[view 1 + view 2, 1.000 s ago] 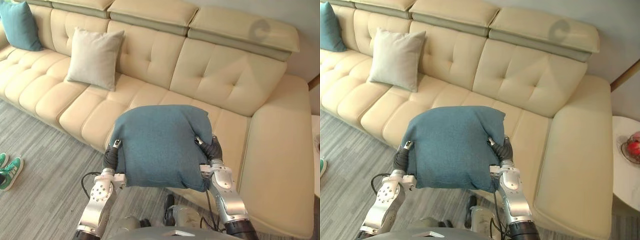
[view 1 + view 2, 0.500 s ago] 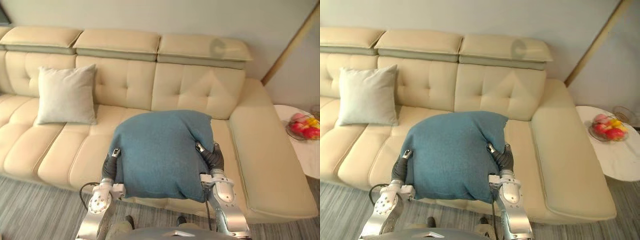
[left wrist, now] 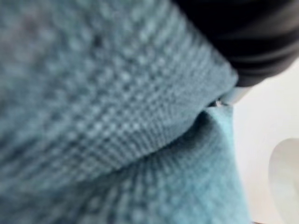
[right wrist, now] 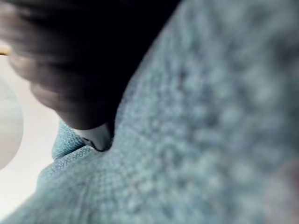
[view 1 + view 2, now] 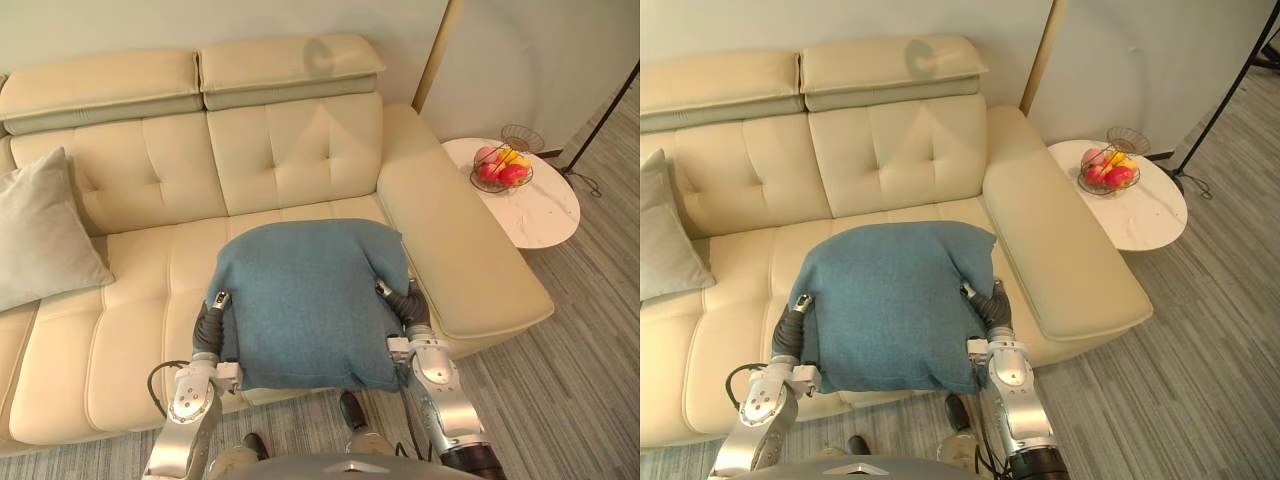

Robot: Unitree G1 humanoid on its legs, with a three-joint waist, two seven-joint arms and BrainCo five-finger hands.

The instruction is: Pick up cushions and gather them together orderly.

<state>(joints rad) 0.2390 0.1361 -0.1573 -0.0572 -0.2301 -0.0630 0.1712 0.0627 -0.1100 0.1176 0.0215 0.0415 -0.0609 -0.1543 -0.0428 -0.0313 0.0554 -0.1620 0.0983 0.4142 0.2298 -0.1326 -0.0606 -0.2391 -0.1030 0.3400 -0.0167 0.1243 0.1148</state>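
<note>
The blue cushion point(image 5: 305, 300) is being carried between both robot hands, over the near edge of the sofa point(image 5: 280, 150) seat, right of the seat's middle. The left robot hand point(image 5: 208, 325) is pressing against the cushion's left edge. The right robot hand point(image 5: 408, 310) is pressing against its right edge, where the cloth is folding inward. In each wrist view the dark cover is lying tight against the blue weave. How far either robot hand is open cannot be told, because the cushion is hiding the rest of each one. A grey cushion point(image 5: 35, 235) is leaning against the sofa back at far left, well apart from the blue one. A round side table point(image 5: 540, 210) is standing right of the sofa arm, carrying a fruit basket point(image 5: 498, 170).
</note>
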